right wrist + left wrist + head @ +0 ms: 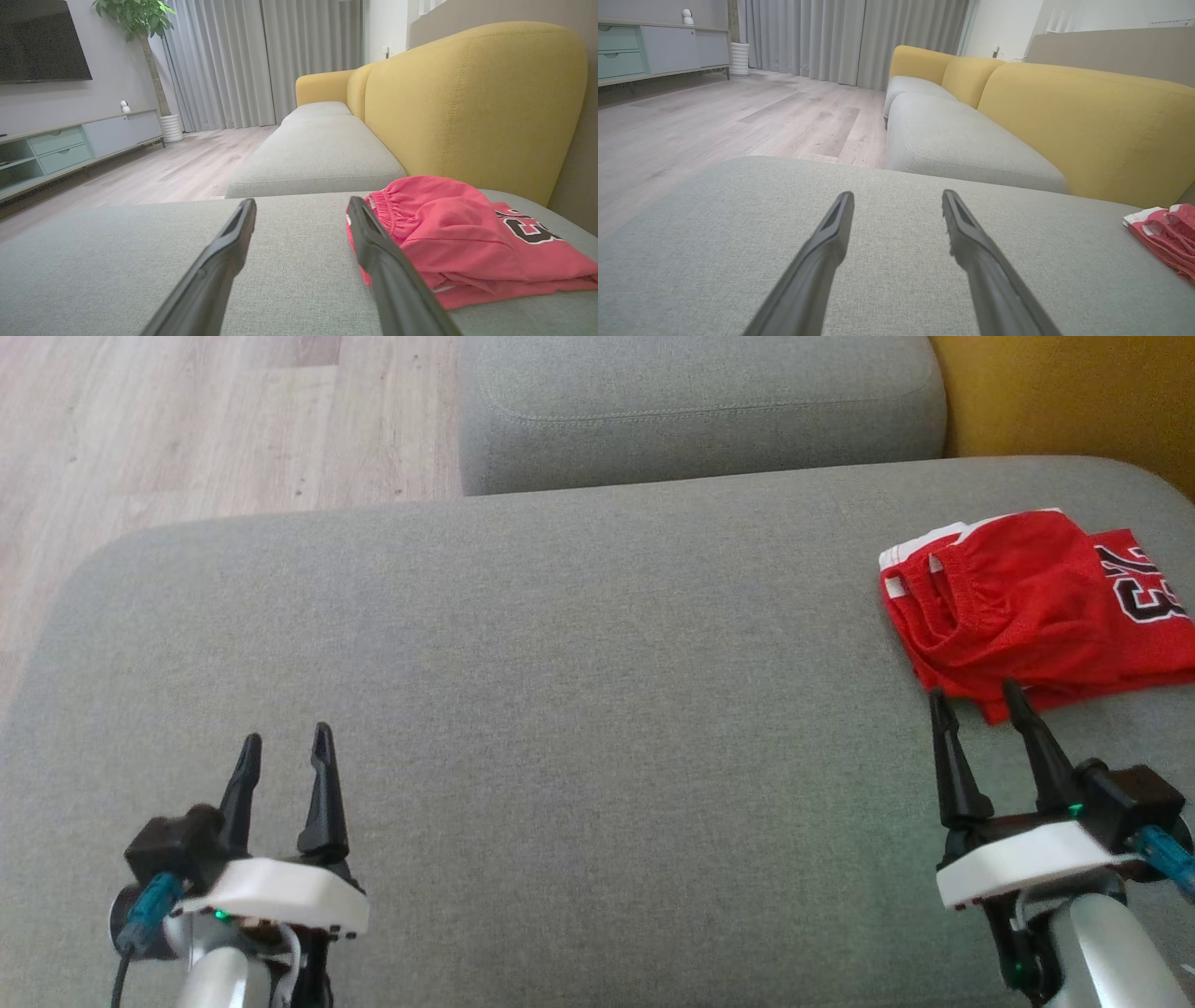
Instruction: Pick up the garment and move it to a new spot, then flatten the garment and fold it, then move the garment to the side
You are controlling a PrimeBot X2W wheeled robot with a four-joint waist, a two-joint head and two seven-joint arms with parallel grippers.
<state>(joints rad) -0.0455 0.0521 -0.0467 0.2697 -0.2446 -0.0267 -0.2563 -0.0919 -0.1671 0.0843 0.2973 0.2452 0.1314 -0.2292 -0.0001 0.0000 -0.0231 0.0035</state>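
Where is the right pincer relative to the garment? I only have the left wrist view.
Observer: The right pincer is open, with its tips at the near edge of the garment. I cannot tell whether they touch it.
Operator: Any marking on the garment?
Observer: Yes, a black number edged in white, on the garment's right part.
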